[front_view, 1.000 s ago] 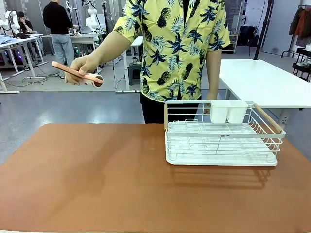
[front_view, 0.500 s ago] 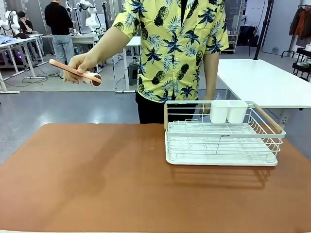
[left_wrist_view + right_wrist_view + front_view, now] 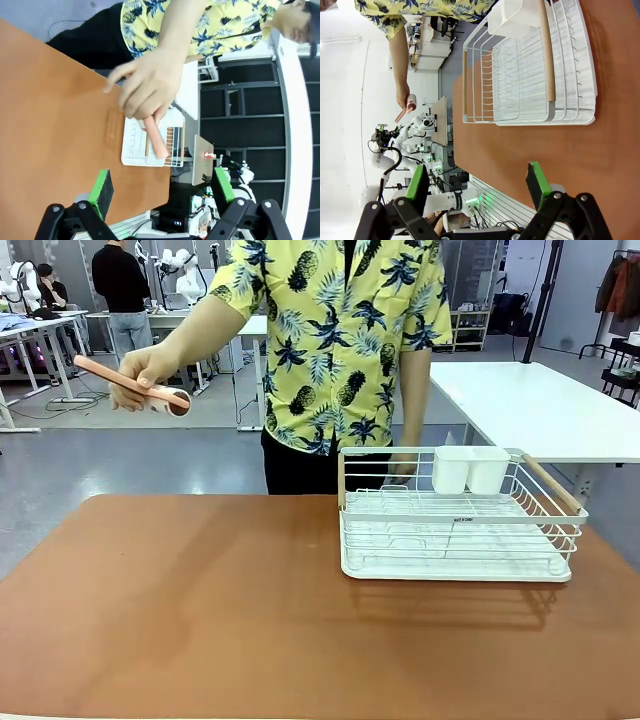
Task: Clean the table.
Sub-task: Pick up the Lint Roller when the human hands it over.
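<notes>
Since the earlier frame the person's hand (image 3: 138,373) and its pink long-handled tool (image 3: 120,377) have moved left and a bit up, and the torso has shifted left too.

Left wrist view: left gripper (image 3: 162,190) is spread wide, green pads well apart, nothing between them. It hangs above the table (image 3: 50,125). Right wrist view: right gripper (image 3: 476,184) is also spread wide and empty, over the table (image 3: 570,150).

The terracotta table (image 3: 200,620) fills the near ground. The white wire dish rack (image 3: 460,530) sits on its right far part, with a white cutlery cup (image 3: 470,470) hooked at the rack's far rim.

The person's arm reaches out to picture left at chest height, beyond the table's far edge. The other arm hangs down behind the rack.

The left wrist view shows the hand (image 3: 150,85) close up, fingers curled round the pink handle (image 3: 157,140), with the rack (image 3: 135,145) behind. The front view shows the tool's round head. The right wrist view shows both of the rack's (image 3: 520,65) wooden handles, and the hand (image 3: 404,95) small and far off.

A white-topped table (image 3: 540,405) stands far right.
</notes>
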Motion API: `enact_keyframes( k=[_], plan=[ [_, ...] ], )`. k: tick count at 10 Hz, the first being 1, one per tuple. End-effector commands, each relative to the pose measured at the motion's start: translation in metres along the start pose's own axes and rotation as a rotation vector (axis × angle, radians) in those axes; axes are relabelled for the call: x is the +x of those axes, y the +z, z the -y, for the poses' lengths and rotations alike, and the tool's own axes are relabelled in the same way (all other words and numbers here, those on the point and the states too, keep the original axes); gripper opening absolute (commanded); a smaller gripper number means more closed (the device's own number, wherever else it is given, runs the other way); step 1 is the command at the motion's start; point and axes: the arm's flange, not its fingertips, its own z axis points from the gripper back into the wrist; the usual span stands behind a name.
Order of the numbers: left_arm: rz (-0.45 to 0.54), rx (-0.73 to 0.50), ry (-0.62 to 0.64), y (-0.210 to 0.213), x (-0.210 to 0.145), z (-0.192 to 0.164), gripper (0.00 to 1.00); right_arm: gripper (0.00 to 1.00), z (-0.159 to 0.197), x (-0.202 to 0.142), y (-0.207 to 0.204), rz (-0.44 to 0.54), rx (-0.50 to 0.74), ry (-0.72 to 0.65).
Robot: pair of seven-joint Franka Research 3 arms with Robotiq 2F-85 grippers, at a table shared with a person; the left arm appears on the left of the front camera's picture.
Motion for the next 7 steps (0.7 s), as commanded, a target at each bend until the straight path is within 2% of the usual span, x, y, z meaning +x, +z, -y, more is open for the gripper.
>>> enact_keyframes(
  k=[1, 3, 7],
  plan=[
    [0.001, 0.031, 0.017, -0.031, 0.001, 0.014, 1.0, 1.0, -0.001, 0.0, 0.002, 0.005, 0.011, 0.015],
    [0.032, 0.049, 0.037, -0.053, -0.001, 0.026, 1.0, 1.0, -0.001, 0.0, 0.002, 0.005, 0.011, 0.015],
    [0.01, 0.176, 0.066, -0.088, -0.018, 0.016, 1.0, 1.0, -0.001, 0.0, 0.002, 0.005, 0.011, 0.015]
  ],
)
